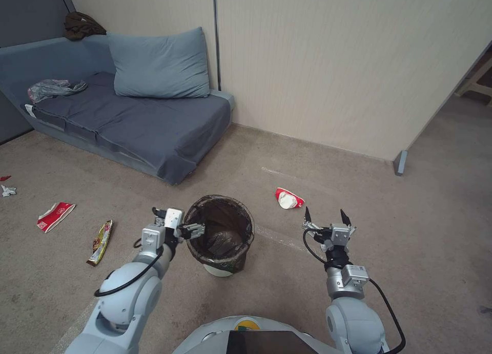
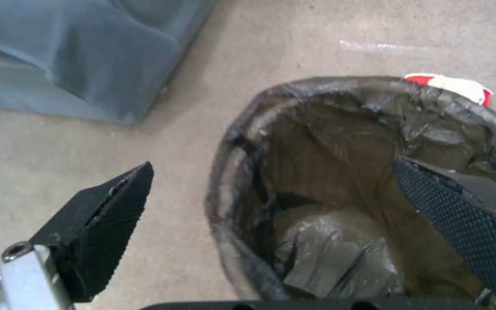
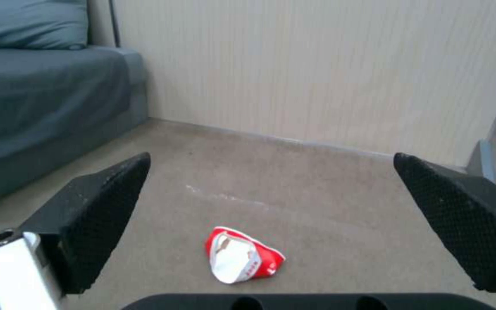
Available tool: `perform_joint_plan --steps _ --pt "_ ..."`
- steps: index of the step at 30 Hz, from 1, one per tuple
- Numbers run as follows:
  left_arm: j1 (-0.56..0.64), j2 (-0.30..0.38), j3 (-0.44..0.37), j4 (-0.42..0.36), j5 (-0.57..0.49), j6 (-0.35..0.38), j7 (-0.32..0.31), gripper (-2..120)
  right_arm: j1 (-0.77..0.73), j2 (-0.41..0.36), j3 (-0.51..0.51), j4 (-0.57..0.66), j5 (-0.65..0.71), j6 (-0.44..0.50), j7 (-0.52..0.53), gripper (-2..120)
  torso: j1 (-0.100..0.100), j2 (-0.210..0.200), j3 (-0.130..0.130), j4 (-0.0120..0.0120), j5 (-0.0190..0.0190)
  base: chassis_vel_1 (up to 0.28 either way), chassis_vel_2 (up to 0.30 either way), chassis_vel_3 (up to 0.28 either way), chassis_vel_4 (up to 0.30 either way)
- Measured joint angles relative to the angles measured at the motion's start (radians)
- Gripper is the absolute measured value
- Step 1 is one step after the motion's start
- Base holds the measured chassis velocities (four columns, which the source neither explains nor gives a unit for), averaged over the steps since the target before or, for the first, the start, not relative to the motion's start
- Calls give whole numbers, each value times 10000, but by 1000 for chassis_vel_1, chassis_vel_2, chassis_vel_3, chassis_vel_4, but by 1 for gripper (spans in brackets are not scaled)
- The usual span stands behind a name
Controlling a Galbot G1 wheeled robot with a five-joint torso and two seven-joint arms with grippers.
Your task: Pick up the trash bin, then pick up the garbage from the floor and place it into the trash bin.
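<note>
The trash bin (image 1: 219, 233), white with a dark liner over its rim, stands on the floor right in front of me. My left gripper (image 1: 190, 230) is open at the bin's left rim. In the left wrist view the left gripper (image 2: 272, 163) straddles the rim (image 2: 230, 172), one finger outside and one inside the liner. My right gripper (image 1: 325, 213) is open and holds nothing, hanging right of the bin. Just beyond the right gripper (image 3: 272, 157) lies a red-and-white wrapper (image 1: 288, 198) (image 3: 242, 260). To the left lie another red-and-white wrapper (image 1: 55, 215), a yellow snack bag (image 1: 101, 241) and a white tissue (image 1: 7, 191).
A grey-blue sofa (image 1: 154, 123) with a pillow (image 1: 159, 64) stands at the back left, a grey plastic bag (image 1: 54, 89) lying on it. A beige wall (image 1: 333, 62) runs behind, ending in a partition foot (image 1: 401, 163) at the right. Open carpet lies to the right.
</note>
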Motion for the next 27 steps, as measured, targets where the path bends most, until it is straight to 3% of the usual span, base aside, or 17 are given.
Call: perform_joint_plan --steps 5,8,16,27 --pt "-474 -256 729 765 -582 111 -425 100 -26 18 -11 -4 -29 11 4 100 0 0 0 -3 0 0 0 0 0" --pt "-878 -515 1151 1712 -1509 89 -1630 100 -50 21 4 -5 -36 30 16 100 0 0 1 -2 0 0 0 0 0" --pt "-1158 -373 1085 2367 -2395 36 -2273 100 -87 75 -31 -54 -88 99 17 100 0 0 0 -1 0 0 0 0 0" --pt "-1376 -344 870 2767 -2452 16 -2374 100 -86 71 -95 -139 -162 146 6 100 0 0 0 -1 -1 0 0 0 0"
